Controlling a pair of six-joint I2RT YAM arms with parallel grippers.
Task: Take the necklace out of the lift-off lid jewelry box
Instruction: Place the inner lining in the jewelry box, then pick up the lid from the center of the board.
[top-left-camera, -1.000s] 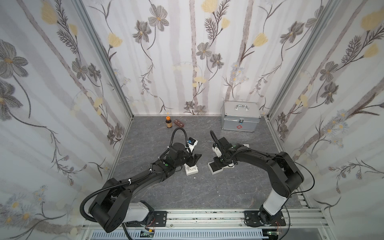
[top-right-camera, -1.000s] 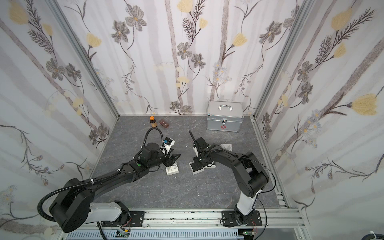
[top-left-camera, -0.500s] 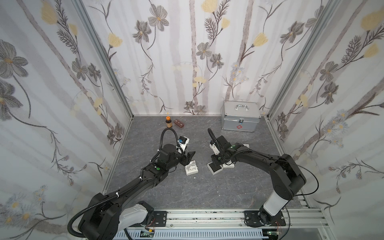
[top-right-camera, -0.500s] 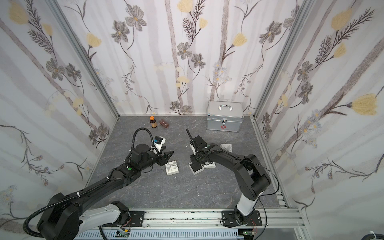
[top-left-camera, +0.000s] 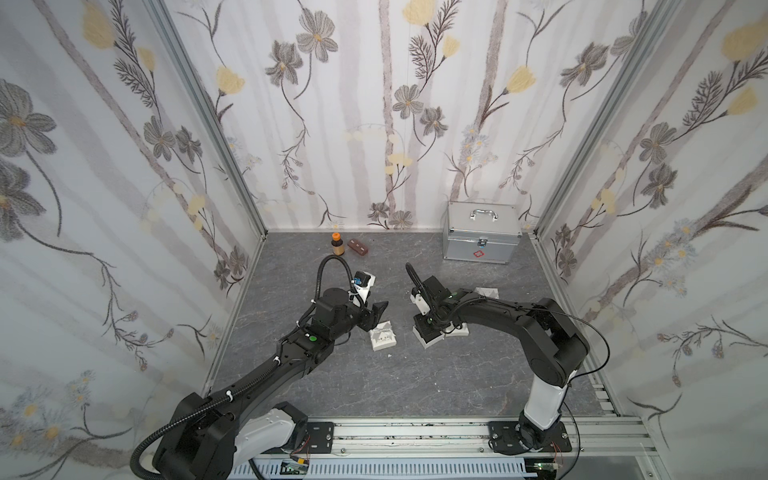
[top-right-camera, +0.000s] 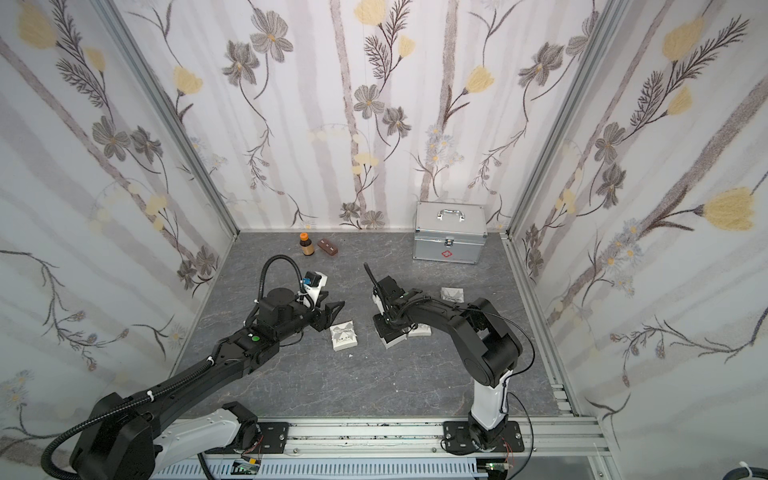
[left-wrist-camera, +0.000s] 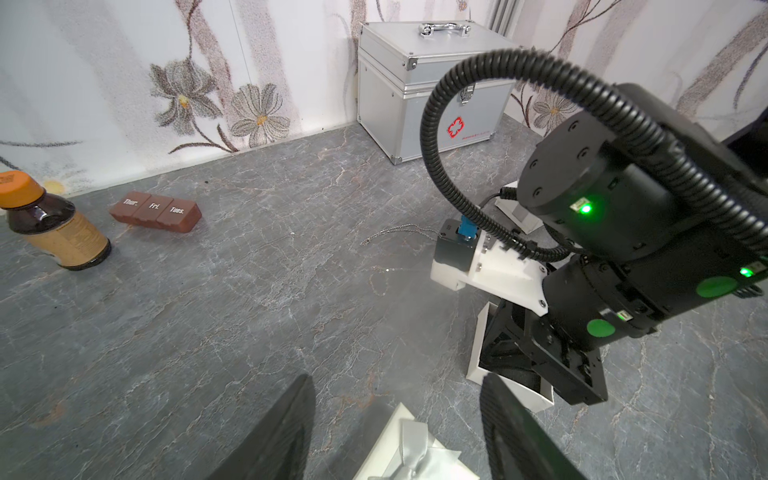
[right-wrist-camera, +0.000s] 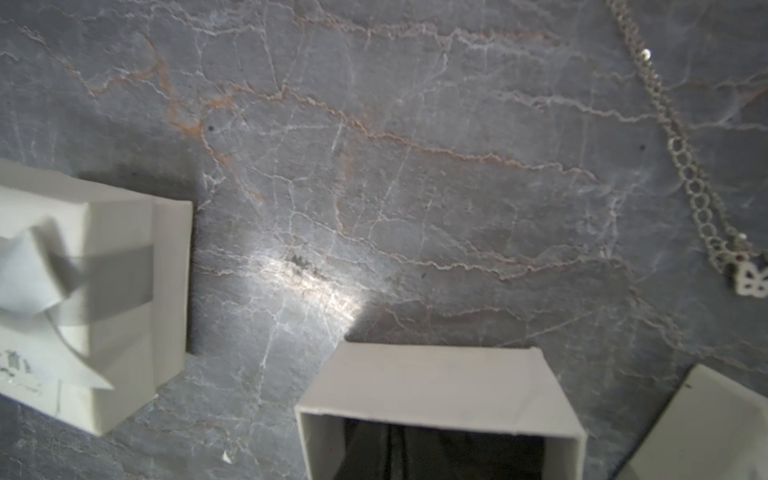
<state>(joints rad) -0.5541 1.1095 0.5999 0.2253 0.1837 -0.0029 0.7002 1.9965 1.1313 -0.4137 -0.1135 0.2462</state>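
Now: necklace (right-wrist-camera: 681, 153) lies on the bare tabletop (top-left-camera: 415, 386), outside every box. It is a thin chain stretched over the stone, with a pale butterfly pendant (right-wrist-camera: 752, 280) at one end. It rests on the far side of the box base (right-wrist-camera: 440, 386), apart from it, toward the far edge. From my left wrist the necklace (left-wrist-camera: 399, 230) runs in behind my right wrist. It is too fine to find in either top view.

Box base: open, dark inside, near the middle of the tabletop. My right fingers (left-wrist-camera: 515, 349) are down in it and clenched. Whether they pinch anything in there, I cannot tell.

Change over the last second: my left arm has drawn back from the lid (top-left-camera: 382, 334) toward the left edge. The lid (top-right-camera: 344, 336) stays where it was, ribbon up, left of the base and not touching it. My left fingers (left-wrist-camera: 286, 428) stand released, with nothing between them. My right arm has shifted a little to the left.

Reading: lid off and parked, left arm clear, chain out. I judge the task as good as done. Risk: the base may come up with my right fingers when they withdraw.

Further out: a second white box (top-left-camera: 459, 331) sits just beside the base on its right. A silver case (top-left-camera: 482, 239) stands at the far right corner. A bottle (top-left-camera: 337, 246) and a brown pill strip (top-left-camera: 358, 247) sit by the far edge.
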